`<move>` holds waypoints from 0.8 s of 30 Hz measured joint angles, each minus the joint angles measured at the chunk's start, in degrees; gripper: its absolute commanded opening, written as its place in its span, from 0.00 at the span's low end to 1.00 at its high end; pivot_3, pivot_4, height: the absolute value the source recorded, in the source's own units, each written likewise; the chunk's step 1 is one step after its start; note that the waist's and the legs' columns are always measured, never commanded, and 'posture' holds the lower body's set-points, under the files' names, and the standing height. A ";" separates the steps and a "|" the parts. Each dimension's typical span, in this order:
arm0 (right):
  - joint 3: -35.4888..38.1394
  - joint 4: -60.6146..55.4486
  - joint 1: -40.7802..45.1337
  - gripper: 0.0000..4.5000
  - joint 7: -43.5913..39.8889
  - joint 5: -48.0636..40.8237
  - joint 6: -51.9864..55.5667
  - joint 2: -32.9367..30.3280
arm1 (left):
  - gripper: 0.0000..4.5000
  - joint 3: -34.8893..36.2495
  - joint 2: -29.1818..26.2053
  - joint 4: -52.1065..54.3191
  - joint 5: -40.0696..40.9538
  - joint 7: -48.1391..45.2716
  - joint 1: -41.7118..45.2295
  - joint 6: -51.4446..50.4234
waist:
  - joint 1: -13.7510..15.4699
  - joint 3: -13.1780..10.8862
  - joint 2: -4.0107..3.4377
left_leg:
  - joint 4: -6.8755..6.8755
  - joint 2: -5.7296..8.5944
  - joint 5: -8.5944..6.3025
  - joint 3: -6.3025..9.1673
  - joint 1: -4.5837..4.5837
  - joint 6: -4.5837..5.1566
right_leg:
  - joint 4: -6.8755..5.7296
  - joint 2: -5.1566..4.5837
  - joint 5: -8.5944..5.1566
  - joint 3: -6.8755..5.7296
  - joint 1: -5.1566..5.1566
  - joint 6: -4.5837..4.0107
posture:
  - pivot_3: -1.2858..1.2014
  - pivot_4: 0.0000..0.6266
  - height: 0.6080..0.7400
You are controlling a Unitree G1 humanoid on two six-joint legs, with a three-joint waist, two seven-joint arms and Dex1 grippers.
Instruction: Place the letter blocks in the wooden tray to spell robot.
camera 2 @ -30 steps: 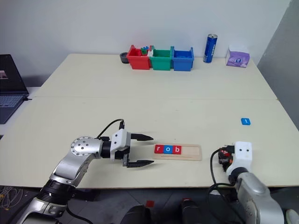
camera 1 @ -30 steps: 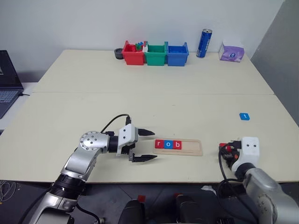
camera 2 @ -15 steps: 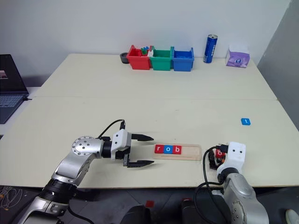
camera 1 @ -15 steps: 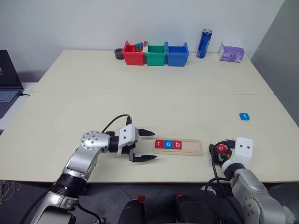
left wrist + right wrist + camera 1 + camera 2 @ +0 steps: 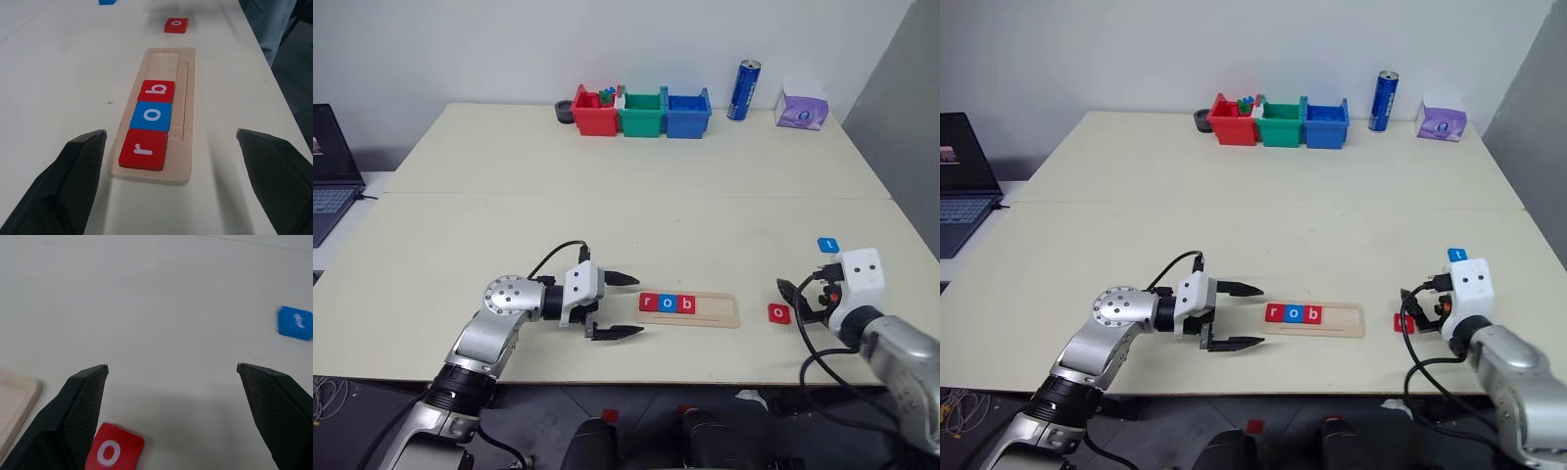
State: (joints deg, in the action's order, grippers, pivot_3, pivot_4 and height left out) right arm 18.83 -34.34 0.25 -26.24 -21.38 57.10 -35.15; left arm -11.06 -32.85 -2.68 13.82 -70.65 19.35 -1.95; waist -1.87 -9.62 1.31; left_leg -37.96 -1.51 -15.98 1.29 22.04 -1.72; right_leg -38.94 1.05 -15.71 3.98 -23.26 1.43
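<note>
Tiles r, o, b (image 5: 667, 303) occupy my wooden tray (image 5: 721, 310) on the desk (image 5: 607, 215). Red o tile (image 5: 779, 312) lies just right of it, blue t tile (image 5: 827, 245) farther off. My left tool (image 5: 619, 305) and right tool (image 5: 171, 396) stand wide, empty.

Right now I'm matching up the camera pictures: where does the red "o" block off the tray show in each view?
Left eye view: red o block on the table, just right of the wooden tray.
Right eye view, partly behind the right gripper.
Left wrist view, beyond the tray's far end.
Right wrist view, beside one finger.
Shared landmark: the tray.
</note>
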 measured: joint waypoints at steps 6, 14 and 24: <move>-8.18 4.84 -4.07 1.00 -18.71 -0.83 -12.15 -13.64 | 1.00 -0.01 0.06 -0.12 -0.07 -0.01 0.08 -0.01 | 0.01 -0.02 0.04 | -0.01 -0.02 0.00 0.00 0.01 0.00 | 0.02 0.10 0.00 -0.03 0.01 0.00 | 0.52 0.24 1.00; -15.88 20.18 0.66 1.00 -26.21 6.45 -27.43 -18.06 | 1.00 -0.03 0.08 -0.05 -0.40 0.12 0.10 -0.27 | 0.03 -0.08 0.13 | -0.07 -0.03 0.00 -0.02 0.00 0.00 | -0.01 0.07 0.01 -0.02 0.03 0.01 | 0.52 0.24 1.00; -19.69 27.87 5.43 0.80 -32.51 7.31 -31.47 -18.89 | 1.00 -0.03 0.09 0.11 -0.51 0.26 0.10 -1.10 | 0.07 -0.10 0.14 | -0.08 -0.05 0.00 0.00 -0.02 0.00 | -0.03 0.06 0.01 0.00 0.03 0.00 | 0.52 0.24 1.00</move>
State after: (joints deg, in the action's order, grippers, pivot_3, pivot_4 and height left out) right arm -0.86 -6.46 5.68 -58.75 -14.07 25.63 -54.04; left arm -11.09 -32.76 -2.58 13.31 -70.39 19.46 -3.05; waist -1.80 -9.72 1.45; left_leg -38.03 -1.57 -15.98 1.29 22.03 -1.72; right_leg -38.96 1.11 -15.69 3.97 -23.23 1.43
